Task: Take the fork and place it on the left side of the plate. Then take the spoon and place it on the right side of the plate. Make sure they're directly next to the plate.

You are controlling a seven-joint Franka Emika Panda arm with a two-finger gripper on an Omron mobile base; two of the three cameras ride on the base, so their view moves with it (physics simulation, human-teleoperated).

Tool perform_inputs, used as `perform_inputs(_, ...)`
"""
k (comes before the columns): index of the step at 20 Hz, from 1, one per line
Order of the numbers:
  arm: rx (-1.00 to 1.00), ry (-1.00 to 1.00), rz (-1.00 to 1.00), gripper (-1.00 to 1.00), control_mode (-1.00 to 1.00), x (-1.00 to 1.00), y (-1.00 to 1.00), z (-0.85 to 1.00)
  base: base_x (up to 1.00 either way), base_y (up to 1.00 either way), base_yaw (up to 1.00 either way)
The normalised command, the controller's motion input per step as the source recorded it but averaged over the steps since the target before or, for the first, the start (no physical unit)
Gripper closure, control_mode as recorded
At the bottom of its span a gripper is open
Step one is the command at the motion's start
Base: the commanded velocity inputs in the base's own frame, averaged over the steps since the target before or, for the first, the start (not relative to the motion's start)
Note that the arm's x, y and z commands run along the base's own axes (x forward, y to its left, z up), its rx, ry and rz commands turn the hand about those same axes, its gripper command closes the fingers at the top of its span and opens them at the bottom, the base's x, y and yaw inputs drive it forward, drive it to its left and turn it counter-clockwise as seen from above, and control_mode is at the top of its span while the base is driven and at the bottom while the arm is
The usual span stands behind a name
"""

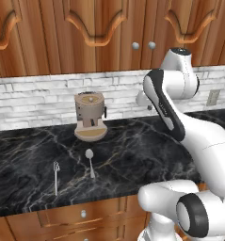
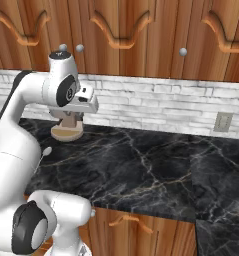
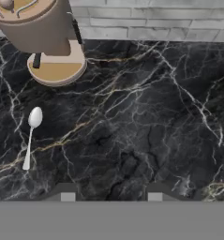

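Note:
The spoon (image 1: 90,162) lies on the black marble counter in front of the coffee machine, bowl toward the wall; the hand view has the spoon (image 3: 31,136) at its left. The fork (image 1: 56,177) lies to the spoon's left, close to the counter's front edge, prongs pointing to the wall. The plate is out of view. My gripper (image 3: 111,193) hangs high over the counter to the right of the spoon, open, its two fingertips (image 3: 66,193) apart with only bare marble between them.
A beige coffee machine (image 1: 90,115) stands at the back by the white brick wall, just behind the spoon. Wooden cabinets hang above. A wall outlet (image 2: 222,121) is at the far right. The counter's front edge (image 1: 62,202) runs close to the fork.

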Motion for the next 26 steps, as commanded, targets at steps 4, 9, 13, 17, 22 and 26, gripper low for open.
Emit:
perform_inputs(4,0.00,-0.11,0.00,-1.00,-1.00,0.00,0.32,-0.15,0.00,0.00,0.00)
perform_inputs(9,0.00,-0.14,0.00,-1.00,-1.00,0.00,0.63,-0.37,0.00,0.00,0.00)
perform_inputs(13,-0.04,-0.06,0.00,-1.00,-1.00,0.00,0.67,-0.45,0.00,0.00,0.00)
perform_inputs(17,-0.03,0.01,0.00,-1.00,-1.00,0.02,0.75,-0.39,0.00,0.00,0.00)
perform_inputs(22,0.00,0.13,-0.01,-1.00,-1.00,0.23,0.82,-0.36,0.00,0.00,0.00)
perform_inputs(26,0.00,0.10,-0.06,-1.00,-1.00,0.24,0.66,-0.39,0.00,0.00,0.00)
